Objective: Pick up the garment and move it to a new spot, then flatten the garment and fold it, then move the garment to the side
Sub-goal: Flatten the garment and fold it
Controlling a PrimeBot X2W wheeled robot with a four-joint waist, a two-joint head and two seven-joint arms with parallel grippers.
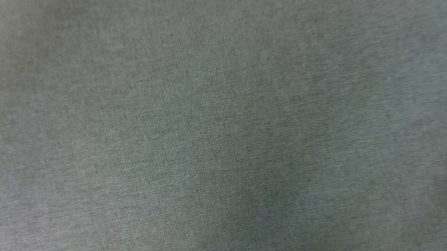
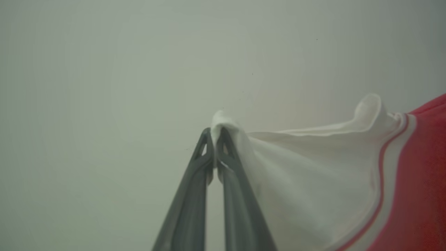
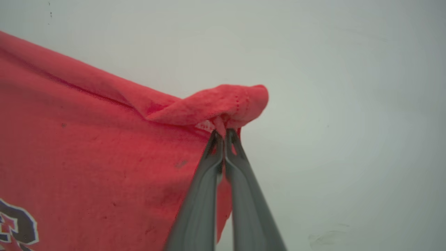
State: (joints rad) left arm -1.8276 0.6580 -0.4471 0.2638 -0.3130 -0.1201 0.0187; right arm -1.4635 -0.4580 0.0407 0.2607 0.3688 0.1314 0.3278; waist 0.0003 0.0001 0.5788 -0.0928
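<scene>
The left end effector (image 2: 213,135) is closed tight on the white sleeve of the soft garment (image 2: 313,174), near its striped trim. The right end effector (image 3: 223,134) pinches a bunched red corner.

The left gripper (image 2: 213,134) has two long dark grey fingers, tapering toward 12 o'clock, with small triangular cut-outs near the tips. The right gripper (image 3: 223,134) has slim, smooth, glossy grey fingers.
</scene>
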